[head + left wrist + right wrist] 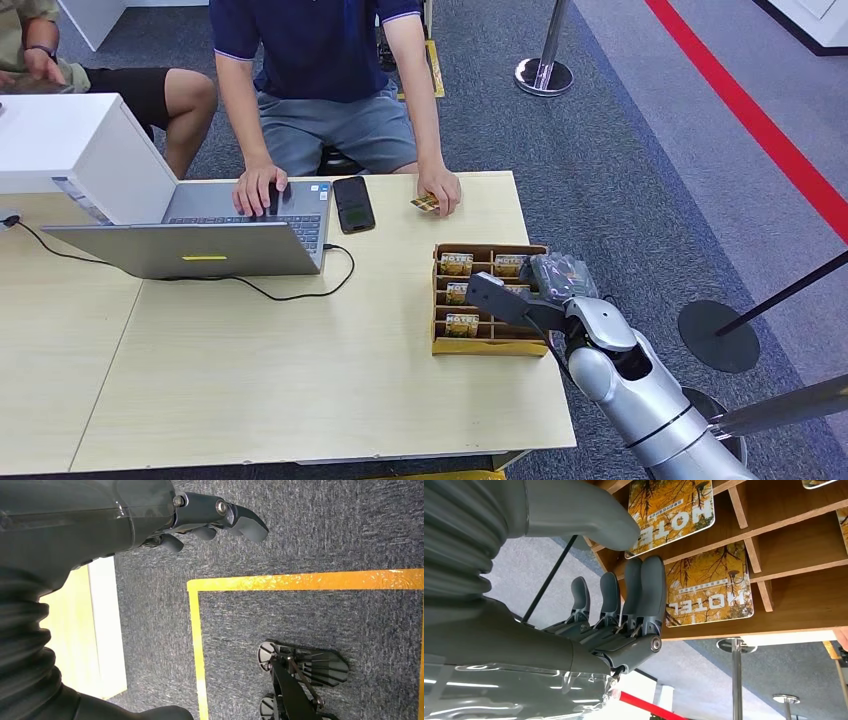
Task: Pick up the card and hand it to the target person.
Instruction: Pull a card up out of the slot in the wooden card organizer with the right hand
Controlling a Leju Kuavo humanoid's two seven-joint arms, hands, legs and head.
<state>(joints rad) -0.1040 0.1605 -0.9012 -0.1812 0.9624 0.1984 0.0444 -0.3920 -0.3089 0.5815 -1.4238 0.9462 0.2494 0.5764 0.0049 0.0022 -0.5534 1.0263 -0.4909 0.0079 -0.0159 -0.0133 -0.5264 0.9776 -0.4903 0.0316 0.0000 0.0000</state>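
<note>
Right hand point(520, 290) is up over the wooden card tray point(488, 347) at the right end of the table point(300, 380), fingers apart and holding nothing, thumb reaching out above the slots. From the wrist camera the fingers point(644, 595) hang just in front of the hotel card point(709, 587) with the yellow tree print, the thumb point(589, 517) lying against the edge of the next hotel card along point(671, 510); whether any fingertip is actually touching is too close to call. These cards lean in narrow slots between thin wooden dividers point(794, 570), so there's little room to work. By the look of them they're thin, light, stiff and glossy, so likely slippery, with almost no weight to resist a slide. Best hold, I'd say, is a pinch on the exposed free edge of one card, thumb on one face and a finger on the other, then draw it straight along the slot so it doesn't jam on a divider. The seated person's hand point(440, 190) at the far table edge already holds a similar card point(424, 203). Left hand point(210, 517) hangs by the robot's side over carpet, fingers loosely apart, nothing in it.
</note>
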